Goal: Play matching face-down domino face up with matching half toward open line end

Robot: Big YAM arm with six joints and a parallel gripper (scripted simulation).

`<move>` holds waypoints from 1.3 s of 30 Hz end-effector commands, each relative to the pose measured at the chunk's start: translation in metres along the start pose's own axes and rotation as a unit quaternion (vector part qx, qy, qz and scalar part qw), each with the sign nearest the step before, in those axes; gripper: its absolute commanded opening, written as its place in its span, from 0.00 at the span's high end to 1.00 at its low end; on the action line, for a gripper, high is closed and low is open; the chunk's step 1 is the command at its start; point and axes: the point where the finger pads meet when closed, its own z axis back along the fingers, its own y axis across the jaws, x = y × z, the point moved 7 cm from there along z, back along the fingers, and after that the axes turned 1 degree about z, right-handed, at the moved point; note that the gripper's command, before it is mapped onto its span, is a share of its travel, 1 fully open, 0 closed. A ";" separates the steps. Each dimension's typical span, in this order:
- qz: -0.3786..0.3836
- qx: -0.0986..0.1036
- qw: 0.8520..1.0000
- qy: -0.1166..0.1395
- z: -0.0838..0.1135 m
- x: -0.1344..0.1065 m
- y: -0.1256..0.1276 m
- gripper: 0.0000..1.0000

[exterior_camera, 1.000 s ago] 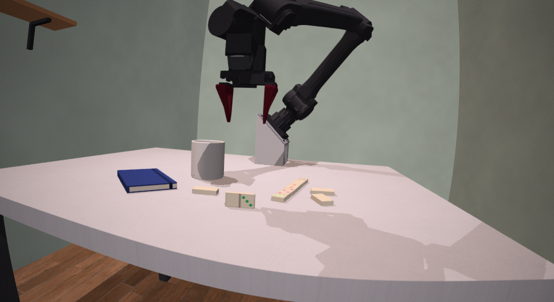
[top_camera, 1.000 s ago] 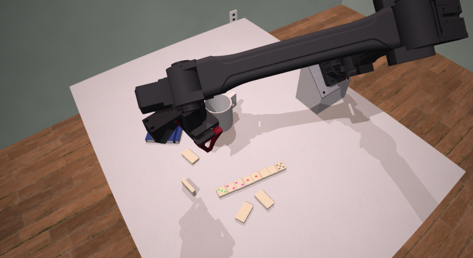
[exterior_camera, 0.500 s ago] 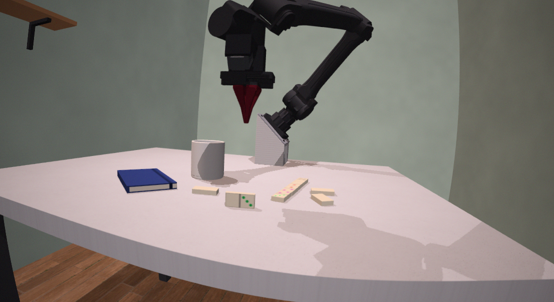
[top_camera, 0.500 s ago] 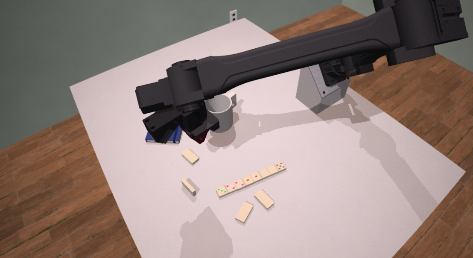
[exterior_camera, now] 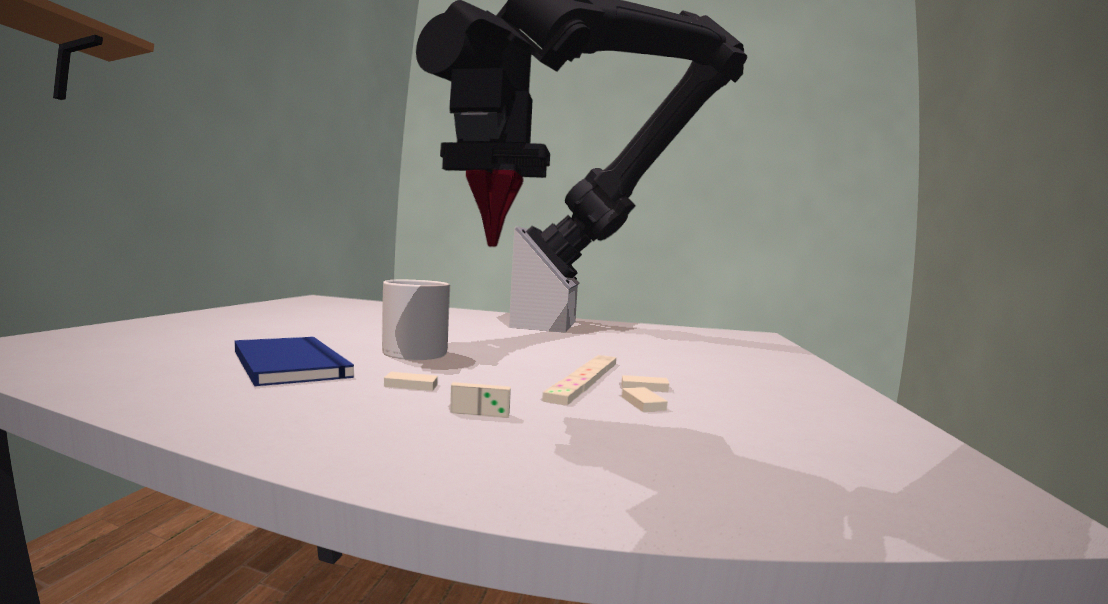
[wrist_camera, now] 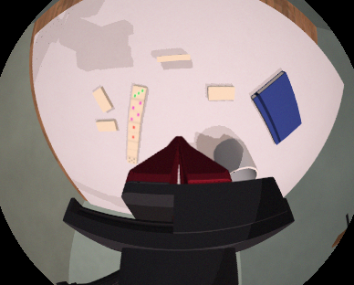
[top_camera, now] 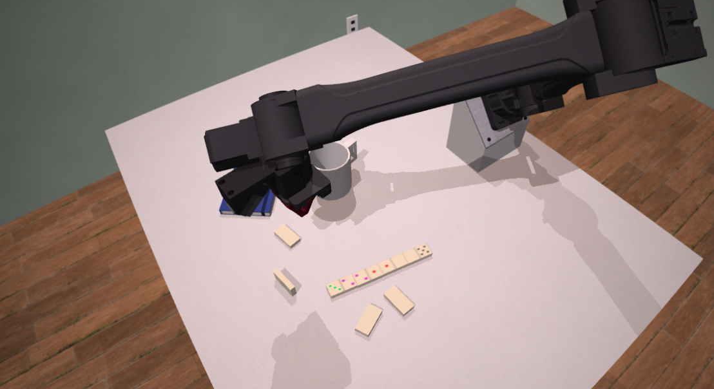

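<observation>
The line [top_camera: 397,260] [exterior_camera: 581,379] [wrist_camera: 134,123] lies flat, face up and straight, from a green three end to a black five end. One domino [top_camera: 284,282] [exterior_camera: 465,399] [wrist_camera: 173,58] stands on its long edge beyond the green three end, apart from it; the exterior view shows its blank and green three halves. Face-down dominoes lie apart: one [top_camera: 287,236] [exterior_camera: 410,381] [wrist_camera: 221,93] near the notebook, and two [top_camera: 368,319] [exterior_camera: 644,399] [wrist_camera: 102,100], [top_camera: 399,300] [exterior_camera: 645,383] [wrist_camera: 106,125] beside the line. My gripper [top_camera: 302,215] [exterior_camera: 492,245] [wrist_camera: 178,142] is shut and empty, high above the table.
A white mug [top_camera: 341,179] [exterior_camera: 416,321] [wrist_camera: 245,155] stands near and below the gripper. A blue notebook [top_camera: 267,205] [exterior_camera: 286,355] [wrist_camera: 279,107] lies beyond the face-down domino near it, partly hidden by the gripper in the top view.
</observation>
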 end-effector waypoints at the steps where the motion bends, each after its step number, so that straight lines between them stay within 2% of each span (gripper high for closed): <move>1: 0.001 -0.001 1.000 -0.005 0.005 0.001 0.000 1.00; 4: 0.001 -0.001 1.000 -0.005 0.005 0.001 0.000 1.00; 14: 0.057 -0.005 0.998 -0.016 -0.035 0.069 0.008 1.00; 21: 0.057 -0.005 0.998 -0.016 -0.035 0.069 0.008 1.00; 22: 0.053 -0.002 0.999 -0.004 -0.047 0.063 0.009 1.00; 31: 0.037 -0.008 0.999 -0.031 -0.063 0.119 0.010 1.00; 38: 0.037 -0.008 0.999 -0.031 -0.063 0.119 0.010 1.00; 39: 0.038 -0.007 0.999 -0.023 -0.066 0.108 0.007 1.00</move>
